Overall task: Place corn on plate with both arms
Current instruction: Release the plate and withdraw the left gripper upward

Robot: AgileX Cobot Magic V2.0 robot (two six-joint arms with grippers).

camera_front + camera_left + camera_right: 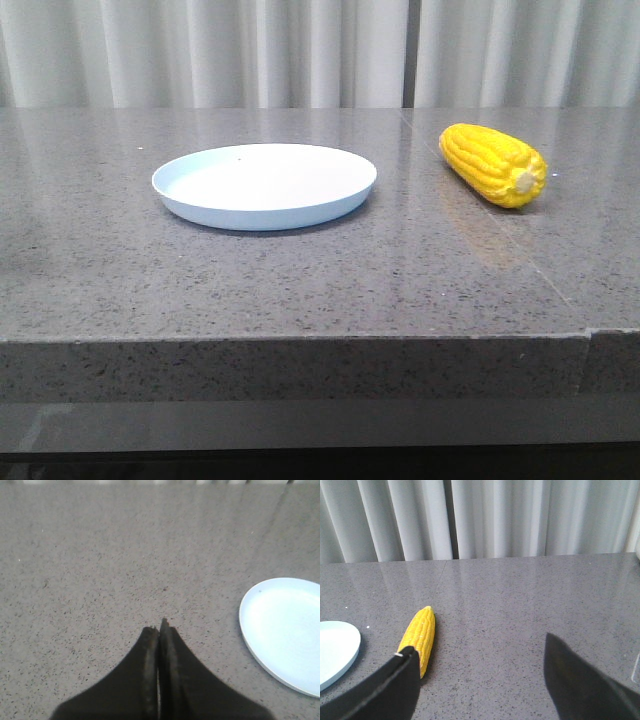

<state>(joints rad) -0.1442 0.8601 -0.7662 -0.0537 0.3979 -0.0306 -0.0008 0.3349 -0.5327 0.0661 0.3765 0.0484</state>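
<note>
High above the table, right gripper (pixel 482 672) gapes wide, empty; left gripper (pixel 159 630) pressed closed, empty

On my left wrist feed, the left gripper (pixel 160 630) shows two matte black fingers tapering from a broad base to narrow tips, their inner edges scuffed and greyish. Over on my right wrist feed, the right gripper (pixel 480 655) gives me two flat black wedge-shaped fingers (pixel 395 682), with a small pale fleck on one tip
</note>
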